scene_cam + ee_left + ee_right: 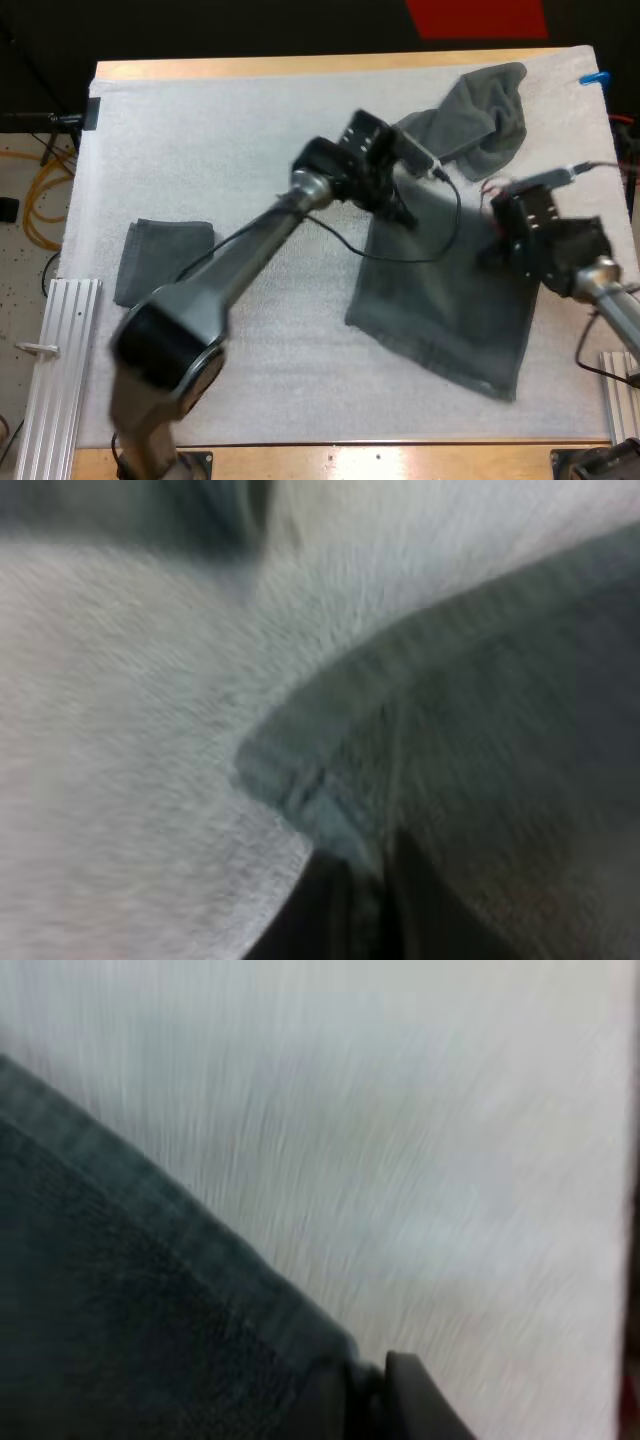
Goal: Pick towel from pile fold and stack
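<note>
A dark grey-green towel (445, 305) is held up spread by its far corners over the white mat (250, 150), right of centre. My left gripper (402, 212) is at its far left corner, shut on the towel's edge (300, 780), which is pinched between the black fingers (315, 910). My right gripper (493, 252) is at the towel's far right corner, shut on the towel's hem (200, 1290) between its fingers (420, 1400). A crumpled towel (480, 120) lies at the far right, just beyond both grippers. A folded towel (160, 260) rests on the left of the mat.
Aluminium rails stand at the near left (55, 360) and near right (620, 385) of the table. The wooden table edge (350, 458) runs along the front. Bare mat stretches between the folded towel and the spread towel.
</note>
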